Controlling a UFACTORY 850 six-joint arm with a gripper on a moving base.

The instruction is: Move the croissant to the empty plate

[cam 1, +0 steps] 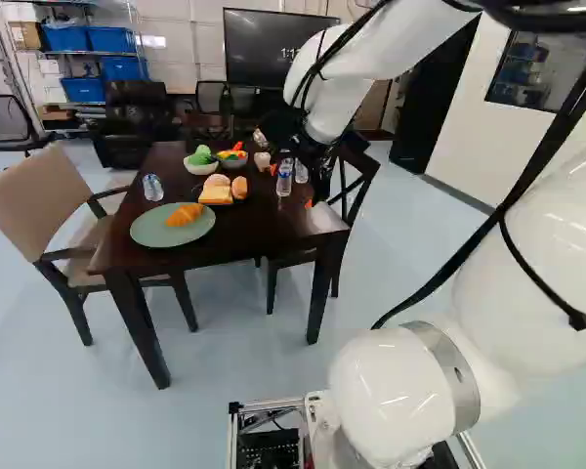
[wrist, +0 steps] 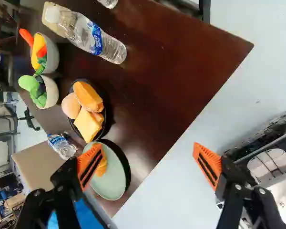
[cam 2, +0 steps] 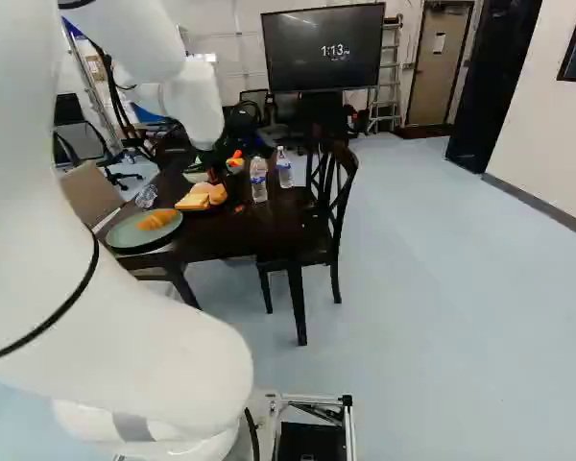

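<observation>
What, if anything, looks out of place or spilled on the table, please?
One water bottle, beyond the green plate, appears to be lying on its side, which looks odd because two other bottles stand upright. I can see no spill.

White, rounded arm (cam 1: pixel 386 391) is wearing a silvery band (cam 1: pixel 452 368) at four o'clock, left base view; black cables (cam 1: pixel 500 217) are running alongside; black, screw-studded jaws are bearing dark-striped orange pads (wrist: pixel 207 164).

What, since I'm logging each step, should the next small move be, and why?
Probably a slight retreat of the tool away from the table: it stands open, gripping nothing, and the croissant already lies alone on the green plate, while the black plate holds a bread slice.
</observation>
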